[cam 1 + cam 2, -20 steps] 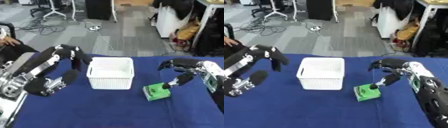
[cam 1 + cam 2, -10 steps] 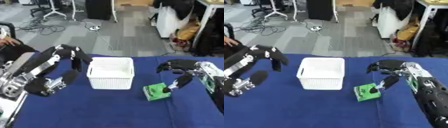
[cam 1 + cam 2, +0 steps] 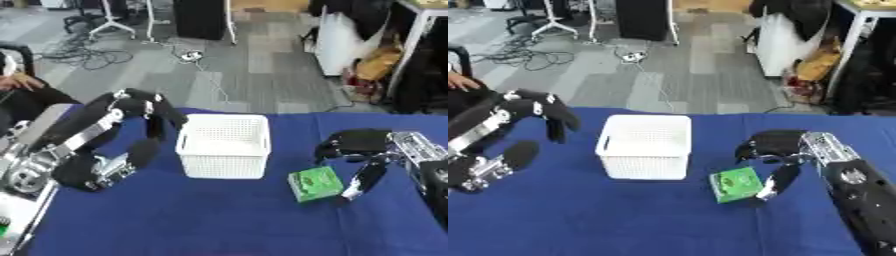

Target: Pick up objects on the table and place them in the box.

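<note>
A green box (image 3: 315, 183) is seen on the blue table (image 3: 219, 215), just right of the white basket (image 3: 224, 145). The right hand (image 3: 360, 150) is spread apart around it, unclosed. The left hand (image 3: 144, 120) hangs relaxed beside the basket.

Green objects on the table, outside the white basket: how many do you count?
1. A green box lies on the blue table, right of the white basket, beside the right hand. The basket's inside looks empty, though its near wall hides part of the bottom.
</note>
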`<action>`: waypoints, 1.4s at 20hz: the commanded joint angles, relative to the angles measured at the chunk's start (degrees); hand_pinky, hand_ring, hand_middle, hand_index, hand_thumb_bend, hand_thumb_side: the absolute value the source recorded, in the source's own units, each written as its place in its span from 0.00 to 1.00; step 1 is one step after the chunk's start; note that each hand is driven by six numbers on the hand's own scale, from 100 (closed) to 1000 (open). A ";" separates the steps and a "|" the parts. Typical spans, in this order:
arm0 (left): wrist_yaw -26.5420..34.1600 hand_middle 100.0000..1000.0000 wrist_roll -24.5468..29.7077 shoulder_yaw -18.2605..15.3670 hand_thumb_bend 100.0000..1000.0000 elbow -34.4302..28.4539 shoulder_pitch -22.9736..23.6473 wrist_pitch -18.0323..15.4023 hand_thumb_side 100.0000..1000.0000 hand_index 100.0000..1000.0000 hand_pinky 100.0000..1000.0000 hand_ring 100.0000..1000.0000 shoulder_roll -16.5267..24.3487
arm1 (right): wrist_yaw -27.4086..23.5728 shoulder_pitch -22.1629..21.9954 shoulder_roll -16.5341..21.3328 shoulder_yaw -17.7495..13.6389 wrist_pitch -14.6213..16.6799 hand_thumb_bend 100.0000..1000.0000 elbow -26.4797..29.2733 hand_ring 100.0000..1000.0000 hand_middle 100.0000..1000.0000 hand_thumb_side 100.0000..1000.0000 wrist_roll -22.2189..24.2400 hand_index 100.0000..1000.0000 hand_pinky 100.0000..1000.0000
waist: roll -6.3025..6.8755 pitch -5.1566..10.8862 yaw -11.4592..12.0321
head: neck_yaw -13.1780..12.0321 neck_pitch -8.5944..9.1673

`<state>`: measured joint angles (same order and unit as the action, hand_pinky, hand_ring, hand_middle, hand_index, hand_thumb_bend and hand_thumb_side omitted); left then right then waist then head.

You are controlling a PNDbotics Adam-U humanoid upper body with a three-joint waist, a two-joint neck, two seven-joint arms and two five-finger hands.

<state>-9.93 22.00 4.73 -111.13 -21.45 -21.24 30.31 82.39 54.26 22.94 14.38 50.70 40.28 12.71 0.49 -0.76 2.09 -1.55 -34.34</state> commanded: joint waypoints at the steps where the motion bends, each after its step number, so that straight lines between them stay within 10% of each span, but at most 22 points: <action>1: -0.32 0.53 0.17 -0.24 0.03 -0.47 -0.68 0.03 1.00 0.75 0.29 0.41 1.83 | 3.02 0.65 0.57 0.47 1.27 0.78 -1.01 0.75 0.83 1.00 -1.98 0.87 0.88 | -0.05 0.65 0.04 | -0.61 0.60; 17: -0.24 0.53 0.21 -0.28 0.03 -0.46 -0.63 -0.02 1.00 0.75 0.29 0.41 1.75 | 18.60 0.55 -0.39 -4.51 1.27 0.74 -5.41 0.74 0.82 1.00 -18.45 0.85 0.86 | 0.11 0.59 0.05 | -0.77 0.66; 28: -0.21 0.53 0.23 -0.29 0.03 -0.47 -0.59 -0.05 1.00 0.75 0.29 0.41 1.74 | 19.73 0.91 -0.41 -7.11 1.27 0.74 -3.80 0.74 0.81 1.00 -23.67 0.85 0.85 | 0.14 0.61 0.03 | -1.26 0.56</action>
<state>-9.93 22.09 4.74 -111.10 -21.44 -21.33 30.31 102.42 54.00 21.67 7.91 51.89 35.36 -10.41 0.55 -0.76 2.09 -2.18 -34.34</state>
